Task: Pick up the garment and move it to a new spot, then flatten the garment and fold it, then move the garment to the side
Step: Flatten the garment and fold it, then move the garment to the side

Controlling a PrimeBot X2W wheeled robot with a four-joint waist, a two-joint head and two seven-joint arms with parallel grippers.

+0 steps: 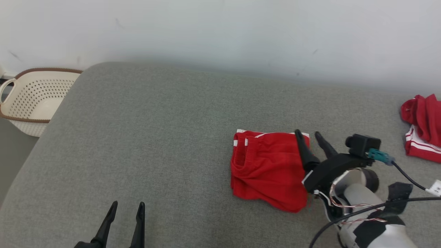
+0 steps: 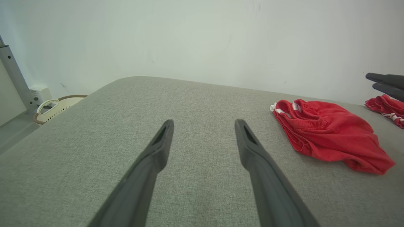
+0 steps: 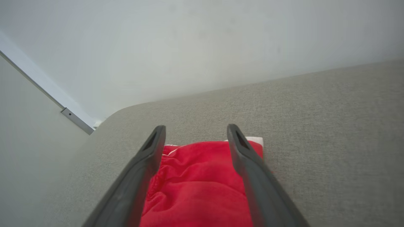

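The garment (image 1: 267,167) is a pair of red shorts with white stripes, folded into a compact bundle on the grey cushioned surface (image 1: 155,137), right of centre. It also lies at the right of the left wrist view (image 2: 328,135) and under the fingers in the right wrist view (image 3: 195,186). My right gripper (image 1: 309,135) is open above the garment's right edge, with nothing between its fingers. My left gripper (image 1: 125,210) stands open at the lower left over bare surface, well away from the garment, fingers spread in its own view (image 2: 203,124).
A second red and white garment (image 1: 423,127) lies crumpled at the right edge of the surface. A cream perforated basket (image 1: 31,98) stands off the far left corner, on the floor. A pale wall backs the surface.
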